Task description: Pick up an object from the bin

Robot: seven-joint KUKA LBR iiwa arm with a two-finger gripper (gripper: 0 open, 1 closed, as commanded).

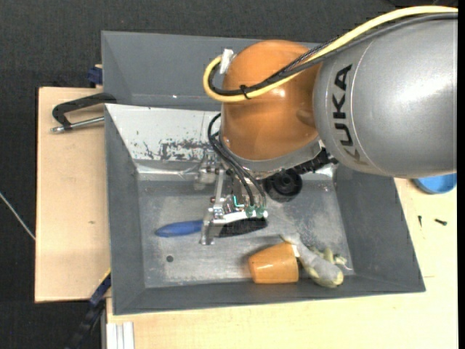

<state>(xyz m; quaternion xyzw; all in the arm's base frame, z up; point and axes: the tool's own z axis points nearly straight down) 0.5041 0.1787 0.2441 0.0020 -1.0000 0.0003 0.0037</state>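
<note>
The jaws hang in the bin (123,217) at a blue stick's (178,230) right end; wide or narrow cannot be told.

Dark, finely textured floor (43,20) spreads across the top and left.

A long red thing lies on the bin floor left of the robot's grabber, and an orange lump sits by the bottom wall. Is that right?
Almost. The long thing left of the gripper is blue, not red, as the camera view shows. The orange lump does sit by the bottom wall of the bin.
</note>
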